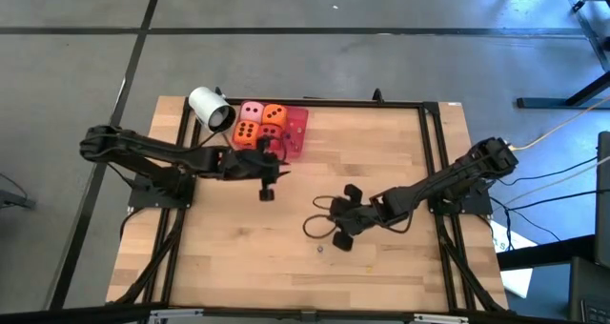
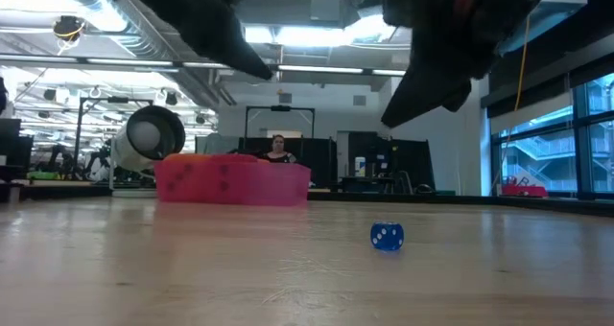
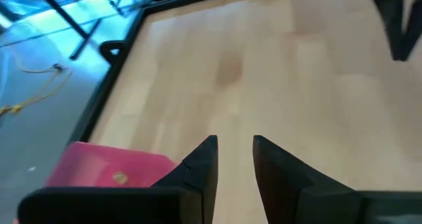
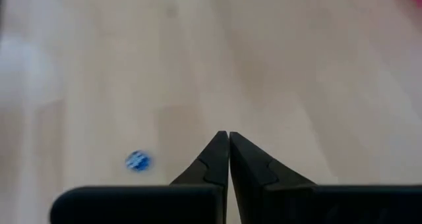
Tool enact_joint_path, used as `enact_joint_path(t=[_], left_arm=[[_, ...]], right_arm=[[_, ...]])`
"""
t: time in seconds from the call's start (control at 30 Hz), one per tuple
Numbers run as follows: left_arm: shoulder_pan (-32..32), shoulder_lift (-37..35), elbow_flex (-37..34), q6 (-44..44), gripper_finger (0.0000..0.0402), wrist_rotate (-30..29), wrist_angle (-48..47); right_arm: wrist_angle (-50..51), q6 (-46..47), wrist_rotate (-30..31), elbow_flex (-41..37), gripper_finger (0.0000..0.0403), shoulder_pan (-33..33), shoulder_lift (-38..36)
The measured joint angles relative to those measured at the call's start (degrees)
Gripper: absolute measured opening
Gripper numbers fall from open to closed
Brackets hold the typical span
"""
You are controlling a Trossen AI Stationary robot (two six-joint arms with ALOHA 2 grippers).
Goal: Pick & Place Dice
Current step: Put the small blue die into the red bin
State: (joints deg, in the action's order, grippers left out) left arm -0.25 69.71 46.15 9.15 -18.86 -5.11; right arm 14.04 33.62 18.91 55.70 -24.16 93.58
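Several dice lie in a pink-red tray [image 1: 299,126] at the table's far edge, left of centre: a pale pink one [image 1: 253,111], two orange ones [image 1: 274,114] [image 1: 247,131] and a red one [image 1: 271,134]. In the low view they show through the tray's wall [image 2: 230,184]. My left gripper [image 1: 281,167] [image 3: 235,142] hovers just on the near side of the tray, above the table. It points toward the table's right edge, open by a narrow gap, with nothing between its fingers. My right gripper [image 1: 329,227] [image 4: 228,136] hangs shut over the table's middle, holding nothing.
A small blue cube with white pips [image 2: 387,236] [image 4: 138,161] [image 1: 320,249] lies on the bare wood just near of my right gripper. A white cylinder [image 1: 210,107] [image 2: 152,134] stands left of the tray. A black frame [image 1: 424,105] borders the table. A person sits in the room beyond.
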Motion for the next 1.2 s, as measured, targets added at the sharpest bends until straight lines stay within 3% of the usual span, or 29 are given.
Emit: enact_joint_path(t=[0.2,0.4,0.63,0.8,0.93,1.07,1.2], left_arm=[[-6.73,-4.18,0.00,-4.32,0.0079,-0.08,-6.42],[-13.06,-5.42,0.00,-6.93,0.0071,2.43,-14.32],[-19.86,-5.00,0.00,-14.03,0.0064,5.14,-22.86],[-25.01,-5.05,0.00,-18.03,0.0058,3.74,-22.99],[-30.08,-4.86,-1.17,-20.53,0.0051,-2.96,-21.97],[-34.73,-4.83,-5.61,-22.08,0.0045,-9.11,-15.96],[-37.06,-4.81,-9.75,-23.88,0.0042,-9.97,-9.48]], right_arm=[[-6.84,-5.88,-0.93,0.00,0.0016,-3.28,0.00],[-12.06,-5.76,3.29,0.00,0.0018,-4.35,0.00],[-14.83,-4.49,5.52,0.00,0.0065,-4.35,2.89],[-23.10,-10.03,4.65,0.00,0.0119,-4.65,9.05],[-26.88,-14.98,4.42,0.35,0.0153,-5.88,11.20],[-26.91,-15.69,4.01,0.55,0.0174,-6.98,11.19],[-26.95,-14.62,3.97,0.55,0.0188,-7.75,11.39]])
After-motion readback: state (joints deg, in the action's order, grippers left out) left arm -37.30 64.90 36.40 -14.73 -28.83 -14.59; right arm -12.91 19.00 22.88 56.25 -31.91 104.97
